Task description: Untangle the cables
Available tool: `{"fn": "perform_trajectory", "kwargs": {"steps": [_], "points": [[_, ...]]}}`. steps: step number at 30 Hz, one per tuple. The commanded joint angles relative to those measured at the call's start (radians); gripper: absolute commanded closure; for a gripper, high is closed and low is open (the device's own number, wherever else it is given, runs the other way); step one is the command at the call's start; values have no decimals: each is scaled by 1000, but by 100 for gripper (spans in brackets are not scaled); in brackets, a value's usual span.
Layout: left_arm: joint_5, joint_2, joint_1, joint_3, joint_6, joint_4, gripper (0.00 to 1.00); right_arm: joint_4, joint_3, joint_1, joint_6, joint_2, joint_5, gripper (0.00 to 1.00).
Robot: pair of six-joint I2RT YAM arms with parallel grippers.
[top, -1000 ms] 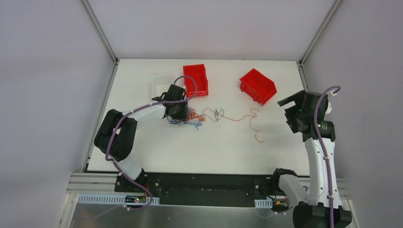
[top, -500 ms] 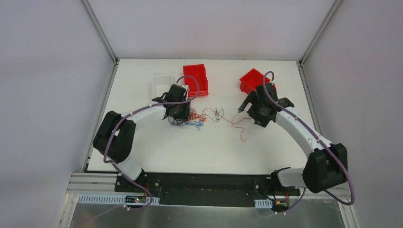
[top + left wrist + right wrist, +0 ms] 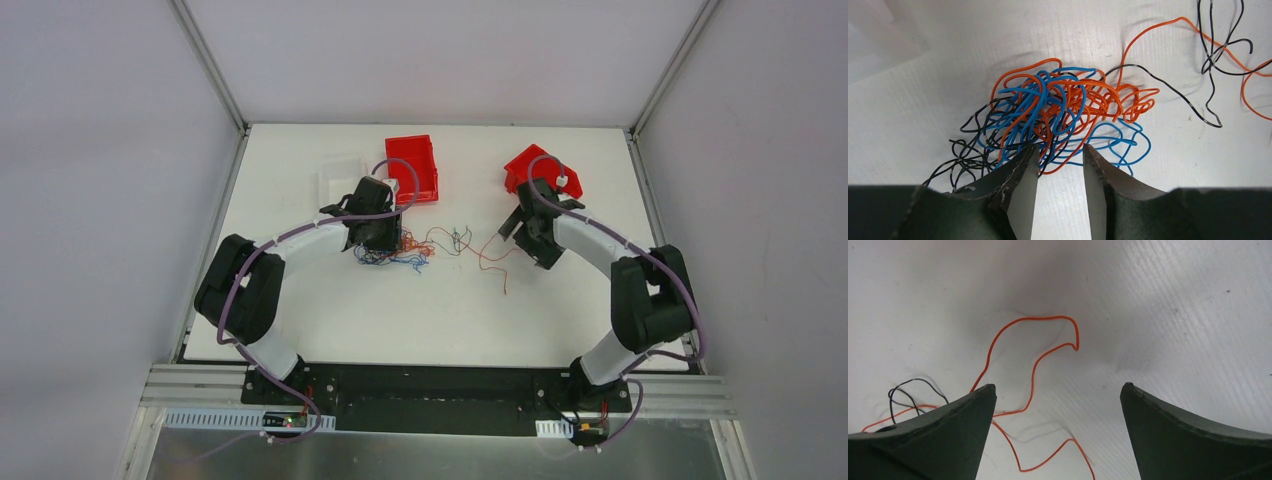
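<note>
On the white counter (image 3: 330, 310), the left hand (image 3: 1060, 152), half spread, noses the blue, orange and black knot of cables (image 3: 1058, 105) left of centre. The right hand (image 3: 1058, 390), spread wide, hovers over a loose orange strand (image 3: 1048, 316) trailing right.

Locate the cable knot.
Top view: the knot lies left of centre on the table, at the tips of the left fingers, with the left red bin just beyond it.

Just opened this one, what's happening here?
The robot is working on thin tangled cables on a white table. The left gripper sits, jaws partly apart, at the edge of the blue, orange and black knot. The right gripper is wide open over a loose orange strand. Nothing looks gripped.
</note>
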Motion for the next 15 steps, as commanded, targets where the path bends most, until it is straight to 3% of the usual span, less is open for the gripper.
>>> {"fn": "perform_trajectory", "kwargs": {"steps": [1,5,7,9,13,15], "points": [[10,-44,-6,-3,14,10,61,57,55,4,36,62,80,1],[9,-42,-6,-1,15,10,61,82,84,3,43,145,125,6],[8,-41,-7,-1,15,11,60,87,106,3,42,191,139,17],[7,-40,-6,-1,17,10,60,79,128,5,34,229,174,38],[1,-40,-6,-1,19,11,60,93,103,3,20,225,215,100],[-2,-41,-6,0,19,10,60,104,79,3,9,186,202,100]]}}
